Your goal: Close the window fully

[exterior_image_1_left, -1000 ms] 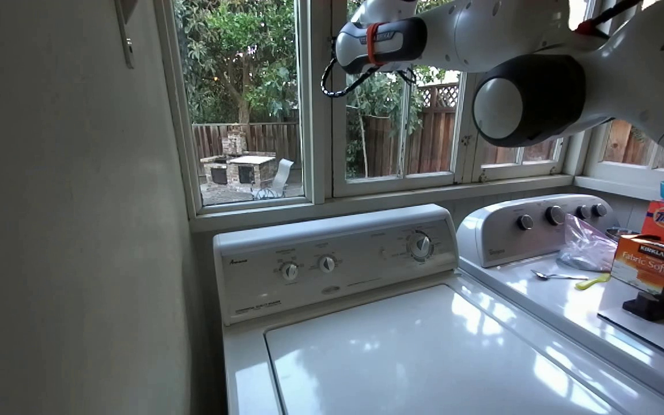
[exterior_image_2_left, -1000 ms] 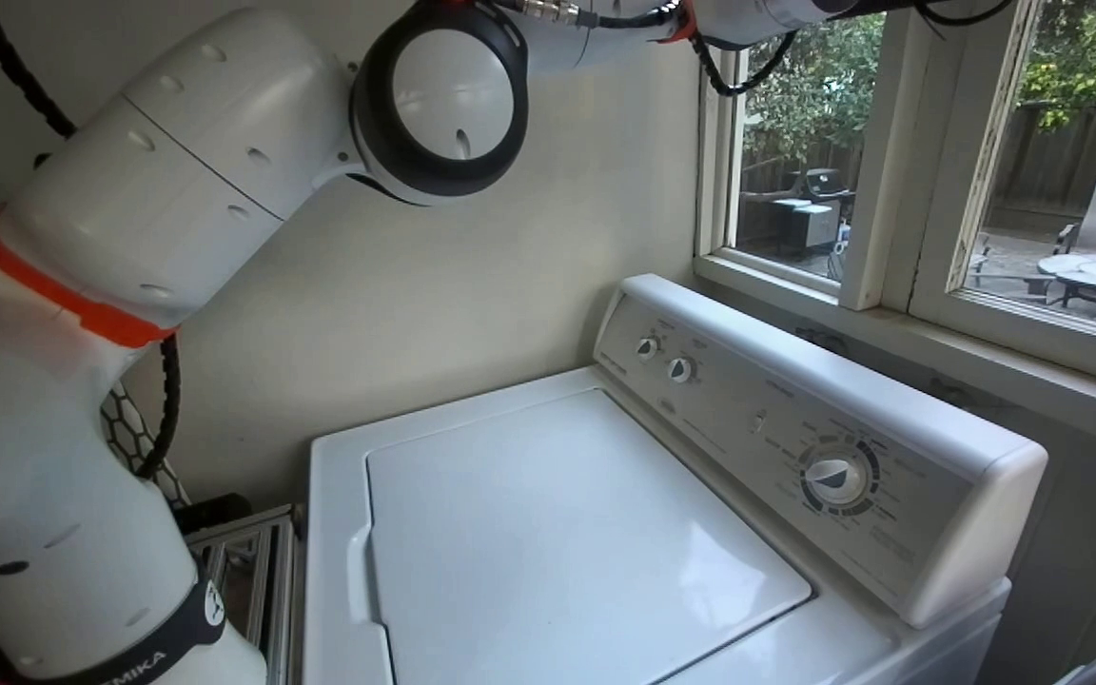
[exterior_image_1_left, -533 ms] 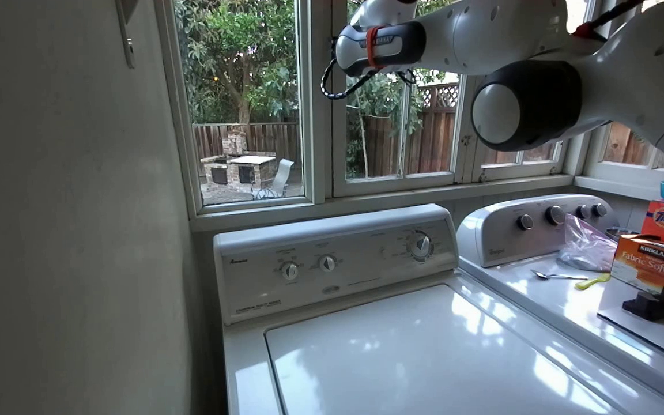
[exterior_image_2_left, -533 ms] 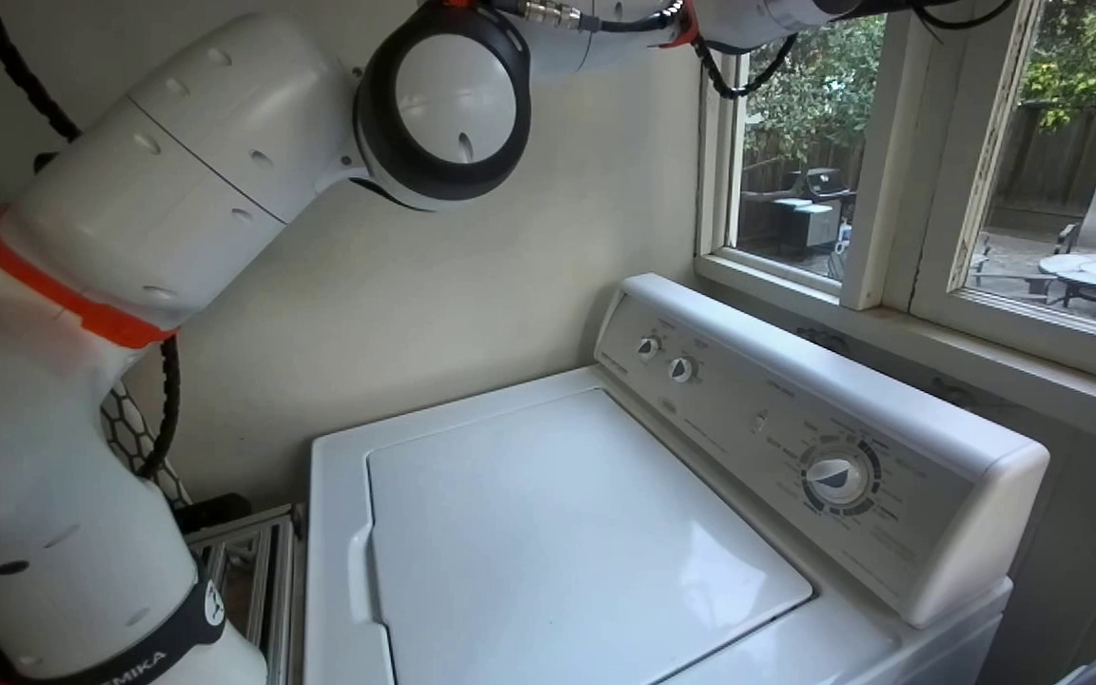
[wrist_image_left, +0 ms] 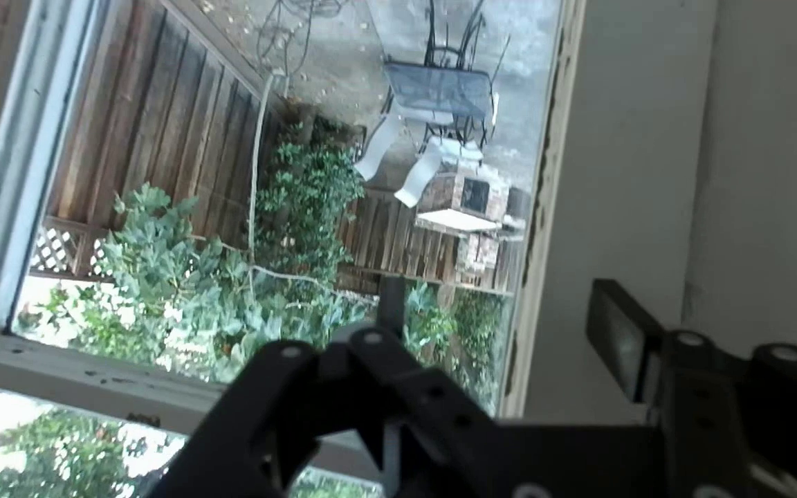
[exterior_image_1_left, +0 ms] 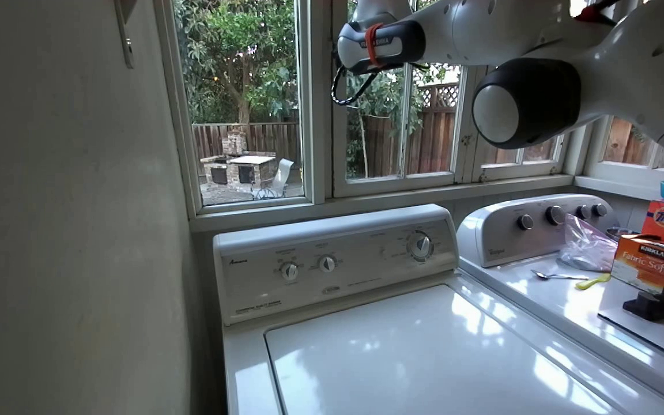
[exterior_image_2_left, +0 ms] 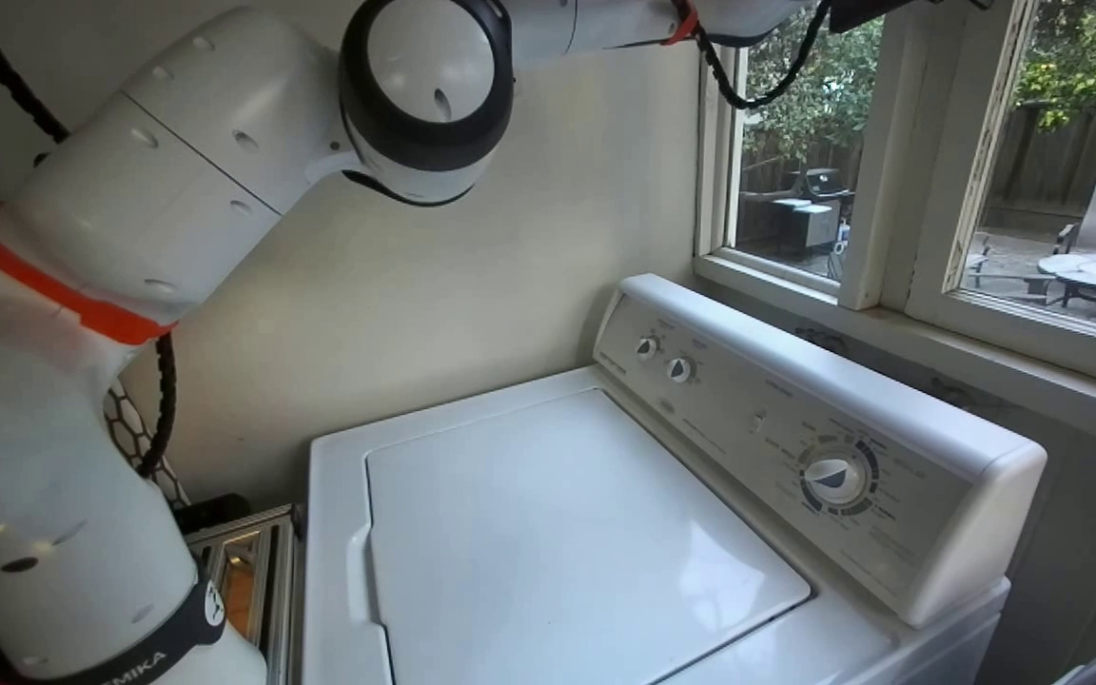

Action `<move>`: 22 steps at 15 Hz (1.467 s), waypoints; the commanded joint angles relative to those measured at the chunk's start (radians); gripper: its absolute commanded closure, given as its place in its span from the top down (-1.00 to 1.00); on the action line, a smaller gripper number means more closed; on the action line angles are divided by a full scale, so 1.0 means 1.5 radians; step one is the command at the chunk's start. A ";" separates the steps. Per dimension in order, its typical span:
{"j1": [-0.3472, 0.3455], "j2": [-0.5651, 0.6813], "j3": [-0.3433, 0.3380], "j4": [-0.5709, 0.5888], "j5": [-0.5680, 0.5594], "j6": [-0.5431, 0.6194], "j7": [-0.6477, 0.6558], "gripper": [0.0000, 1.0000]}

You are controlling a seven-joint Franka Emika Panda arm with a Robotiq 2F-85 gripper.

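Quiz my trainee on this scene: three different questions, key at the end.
1. True or false: in the wrist view, the black two-fingered gripper stands open.
2. In an exterior view, the wooden plank fence beyond the tall, cream-painted casement window looks: A) white, B) brown, C) blue.
3. Fill in: on the white washing machine, the grey console carries ___ round white knobs.
Key: 1. True; 2. B; 3. three.

Wall (exterior_image_1_left: 78,230) is filling left of frame in exterior view; white washer (exterior_image_1_left: 389,328) is standing at lower centre, light patches (exterior_image_1_left: 466,314) lying on top.
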 commanded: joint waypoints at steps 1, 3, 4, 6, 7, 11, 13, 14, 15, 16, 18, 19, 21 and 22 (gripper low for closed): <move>0.019 -0.042 0.011 -0.030 -0.002 -0.137 -0.057 0.98; 0.027 -0.056 0.014 -0.029 -0.004 -0.215 -0.092 1.00; 0.031 -0.065 0.014 -0.028 -0.006 -0.255 -0.112 1.00; 0.041 -0.084 0.013 -0.026 -0.007 -0.336 -0.152 1.00; 0.048 -0.091 0.006 -0.023 -0.015 -0.378 -0.164 1.00; 0.050 -0.127 0.024 -0.017 0.019 -0.544 -0.201 1.00; 0.047 -0.138 0.031 -0.012 0.029 -0.607 -0.189 1.00; 0.043 -0.142 0.037 -0.011 0.037 -0.635 -0.187 1.00; 0.040 -0.146 0.042 -0.009 0.046 -0.653 -0.184 1.00; 0.035 -0.149 0.049 -0.007 0.060 -0.669 -0.183 1.00; 0.025 -0.151 0.062 -0.003 0.098 -0.669 -0.161 1.00; 0.020 -0.147 0.065 0.001 0.115 -0.654 -0.137 1.00; 0.030 -0.144 0.053 0.000 0.095 -0.649 -0.156 1.00; 0.027 -0.144 0.055 0.000 0.099 -0.649 -0.151 1.00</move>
